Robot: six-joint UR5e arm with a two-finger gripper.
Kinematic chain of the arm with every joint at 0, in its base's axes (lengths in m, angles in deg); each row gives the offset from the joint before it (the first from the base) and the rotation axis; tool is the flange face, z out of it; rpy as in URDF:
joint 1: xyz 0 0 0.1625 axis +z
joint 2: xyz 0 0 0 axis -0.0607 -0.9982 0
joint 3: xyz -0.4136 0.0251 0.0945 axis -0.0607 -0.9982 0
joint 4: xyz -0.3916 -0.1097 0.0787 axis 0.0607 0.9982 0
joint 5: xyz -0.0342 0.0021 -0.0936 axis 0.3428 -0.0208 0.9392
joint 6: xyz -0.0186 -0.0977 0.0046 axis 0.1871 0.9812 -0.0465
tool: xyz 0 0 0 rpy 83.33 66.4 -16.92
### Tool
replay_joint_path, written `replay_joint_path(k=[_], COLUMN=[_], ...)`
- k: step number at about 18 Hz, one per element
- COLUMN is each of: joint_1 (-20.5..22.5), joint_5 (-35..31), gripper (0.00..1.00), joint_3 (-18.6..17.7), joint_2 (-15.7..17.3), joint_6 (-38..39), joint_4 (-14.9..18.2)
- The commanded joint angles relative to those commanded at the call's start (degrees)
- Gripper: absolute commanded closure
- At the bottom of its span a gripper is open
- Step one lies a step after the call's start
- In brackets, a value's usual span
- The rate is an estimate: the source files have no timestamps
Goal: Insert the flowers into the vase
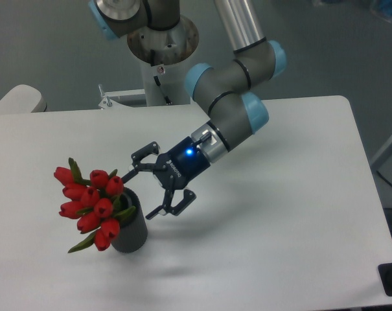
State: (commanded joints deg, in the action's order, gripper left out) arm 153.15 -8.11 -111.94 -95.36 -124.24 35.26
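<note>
Camera view: released pincer [150, 186] beside ribbed dark vase [132, 234] holding glossy red tulip flowers [92, 201].

worktop [280, 246]: white, matte, rounded corners, fills most of the view. floor [40, 39]: dark grey, behind and beside the worktop. pale rounded object [17, 98]: at the far left edge, partly cut off, kind unclear. black item [391, 280]: lower right corner, mostly out of frame.
</note>
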Motion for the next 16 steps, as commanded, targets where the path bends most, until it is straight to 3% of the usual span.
replay_joint_path(k=[3,8,11,16], joint_1=[3.95,6.5,7.39,10.02], joint_5=[-5.53,-14.22,-19.68,-22.85], gripper=[0.0,0.0,0.0,0.0], joint_3=[0.61,5.09,9.57,14.41], joint_2=[2.38,2.56,2.74,2.13], joint_6=[-0.35,-0.52,-0.7,-0.52], joint_4=[0.0,0.09,0.18,0.27])
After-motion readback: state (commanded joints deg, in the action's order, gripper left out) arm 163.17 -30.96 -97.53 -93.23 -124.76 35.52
